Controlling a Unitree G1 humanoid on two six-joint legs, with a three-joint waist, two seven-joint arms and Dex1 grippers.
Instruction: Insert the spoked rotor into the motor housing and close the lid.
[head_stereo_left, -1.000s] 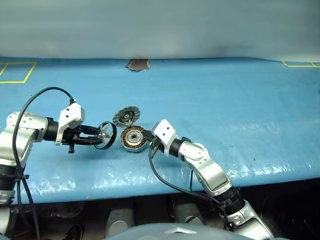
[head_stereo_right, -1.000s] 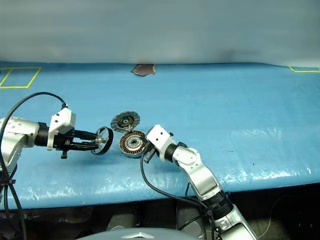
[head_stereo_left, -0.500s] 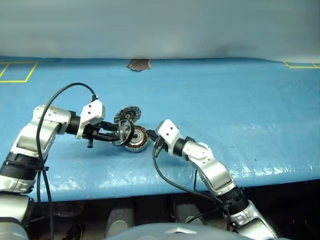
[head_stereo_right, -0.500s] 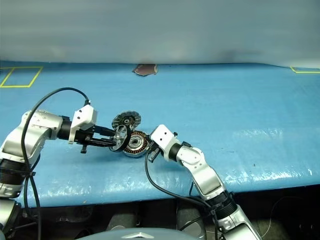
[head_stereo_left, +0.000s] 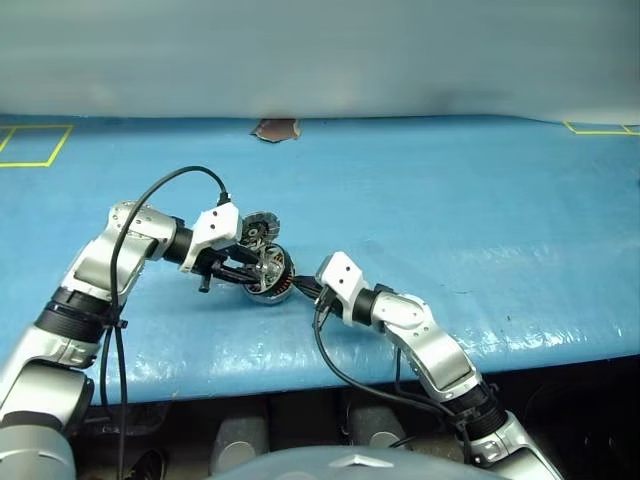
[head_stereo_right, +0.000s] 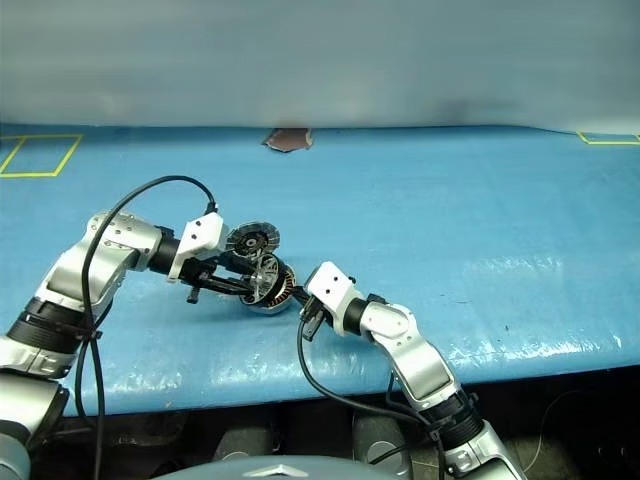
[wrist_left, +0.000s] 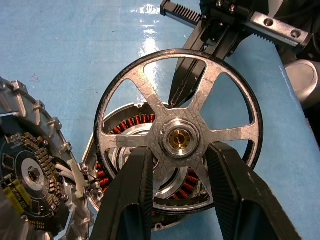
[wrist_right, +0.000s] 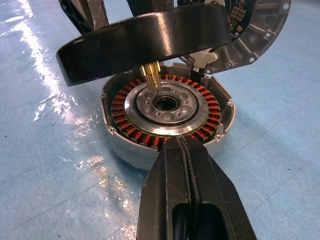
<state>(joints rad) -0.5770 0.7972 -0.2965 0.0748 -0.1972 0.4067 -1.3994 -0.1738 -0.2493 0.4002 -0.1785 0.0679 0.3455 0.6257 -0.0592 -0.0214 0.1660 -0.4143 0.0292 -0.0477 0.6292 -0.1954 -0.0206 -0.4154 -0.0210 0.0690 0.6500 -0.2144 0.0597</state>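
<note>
Hard, shiny, slippery rotor (wrist_left: 177, 137), gripped at hub by left gripper (wrist_left: 175, 200), at twelve o'clock above housing (wrist_right: 167, 107); right gripper (wrist_right: 187, 165) shut, empty.

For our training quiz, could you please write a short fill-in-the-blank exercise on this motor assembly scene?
1. The left end effector holds the spoked rotor just above the motor ____.
2. The lid stands ____ on its hinge.
3. The right end effector, with fingers shut, rests against the housing's ____.
4. The table cover is ____ in colour.

Missing words: housing; open; rim; blue
</note>
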